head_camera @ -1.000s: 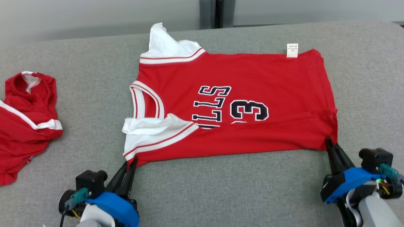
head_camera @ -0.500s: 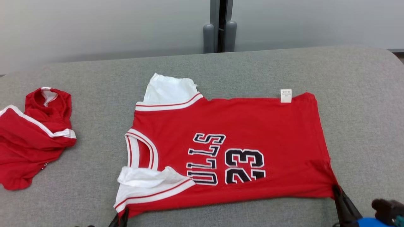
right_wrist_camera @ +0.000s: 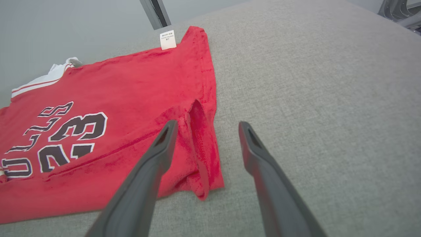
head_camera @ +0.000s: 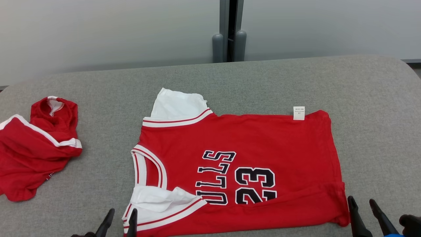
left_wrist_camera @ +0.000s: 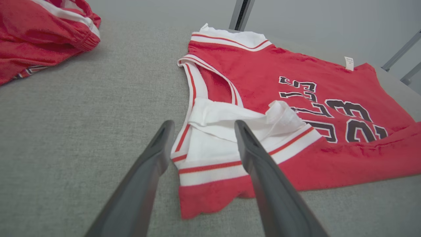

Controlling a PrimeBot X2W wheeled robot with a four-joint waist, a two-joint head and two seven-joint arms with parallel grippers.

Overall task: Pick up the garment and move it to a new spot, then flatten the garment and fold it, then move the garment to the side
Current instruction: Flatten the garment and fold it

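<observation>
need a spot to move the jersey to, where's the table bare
Widest bare patch: the grey table right of the jersey, out to its edge. Also the strip behind the jersey along the far edge, and a narrower lane between it and the crumpled red garment. Crowded: the far left.

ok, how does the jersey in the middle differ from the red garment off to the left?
The jersey lies spread nearly flat; the red garment is bunched in a heap. The jersey shows black lettering and a 23; the red garment shows no print I can read. The jersey has white sleeves; the red garment has thin white stripes. Both are red with white trim and lie on the grey surface.
</observation>
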